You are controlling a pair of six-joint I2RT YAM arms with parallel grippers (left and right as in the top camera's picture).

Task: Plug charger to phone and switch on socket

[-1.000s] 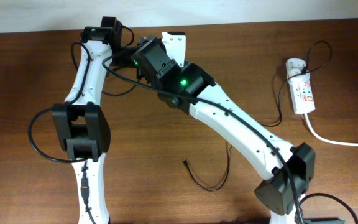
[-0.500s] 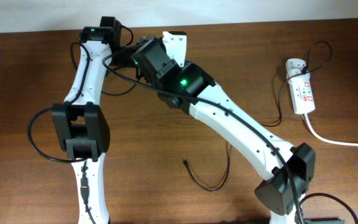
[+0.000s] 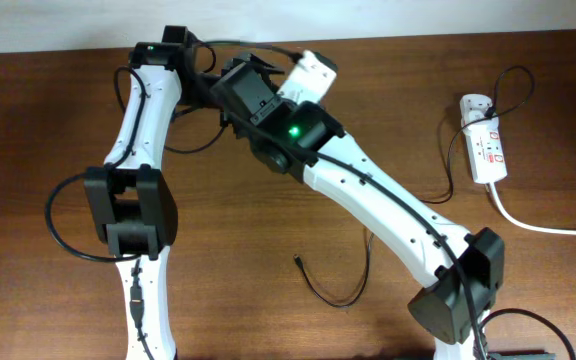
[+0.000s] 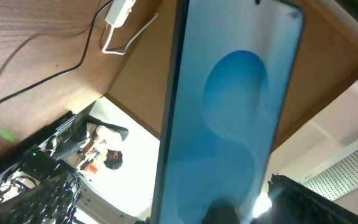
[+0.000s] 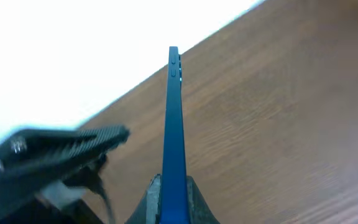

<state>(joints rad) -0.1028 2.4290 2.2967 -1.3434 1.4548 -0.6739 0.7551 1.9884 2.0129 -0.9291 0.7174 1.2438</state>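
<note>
The phone [image 5: 173,124] is up in the air, off the table [image 3: 48,130], far to the left of the socket [image 3: 486,150] in the view from above. The right gripper [image 5: 173,190] is pinched tight on the phone's thin edge, one finger on each side. The phone stands on edge there. In the left wrist view its blue screen [image 4: 229,106] fills about a third of the picture, with a lighter oval on it. The left gripper [image 3: 203,82] is right next to the phone, and its fingers are apart.

The charger [image 3: 340,296] is a thin black cable. It runs from the socket down and left across the table. Its small plug tip [image 3: 297,261] lies flat on the wood, well away from the socket, with nothing touching it. The socket's thick white cord [image 3: 548,228] goes off to the right.
</note>
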